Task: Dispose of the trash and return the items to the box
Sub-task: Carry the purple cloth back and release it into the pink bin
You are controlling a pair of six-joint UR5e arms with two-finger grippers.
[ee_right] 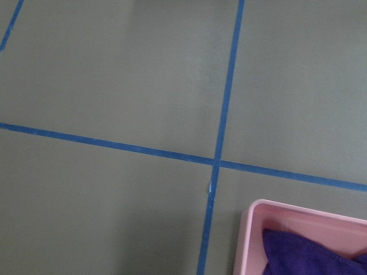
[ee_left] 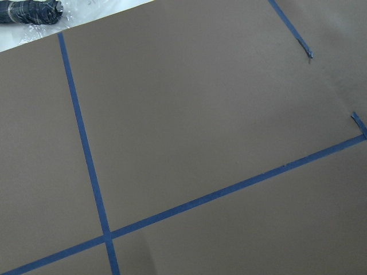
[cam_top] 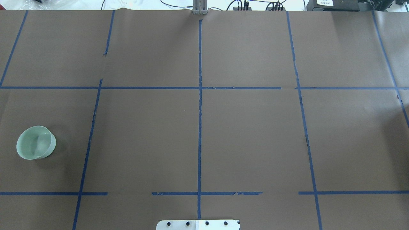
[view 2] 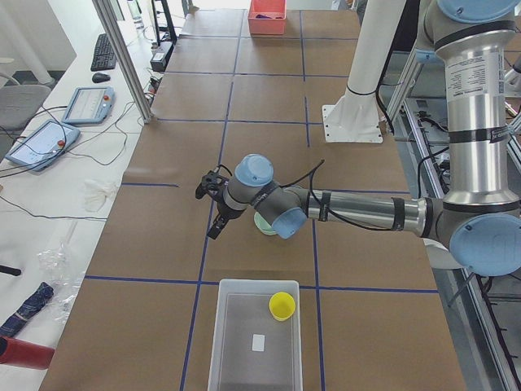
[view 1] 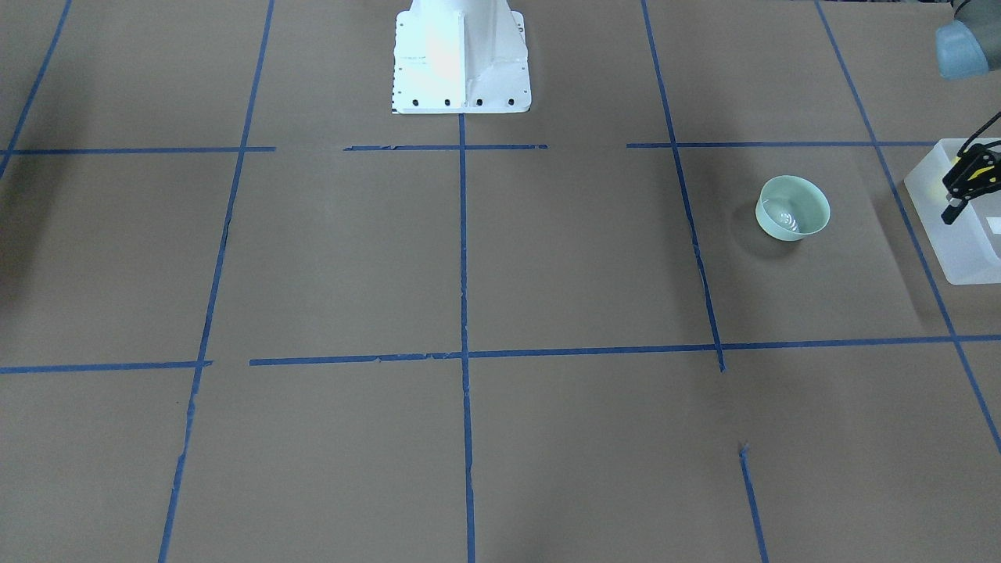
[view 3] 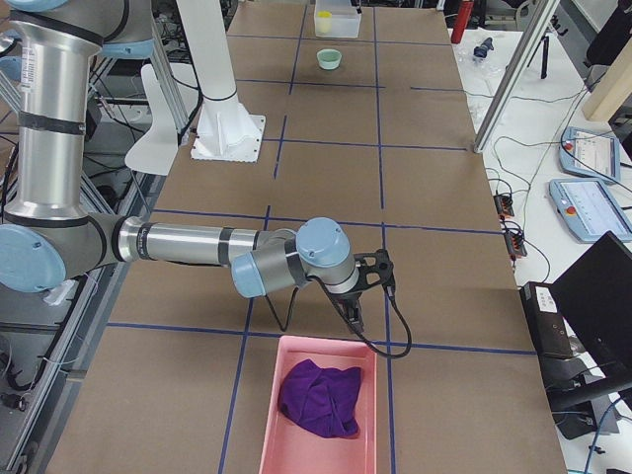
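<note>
The pale mint-green bowl stands upright on the brown table at my left side, and also shows in the overhead view. The frosted white box sits at the table's left end with the yellow cup inside it, near one corner. My left gripper hangs above the table between bowl and box, holding nothing that I can see; it is wide open. My right gripper hovers near the pink bin at the far right end; it is wide open.
A pink bin holding a purple cloth sits at the table's right end, and its corner shows in the right wrist view. The white robot base stands at the table's back middle. Blue tape lines grid the brown surface.
</note>
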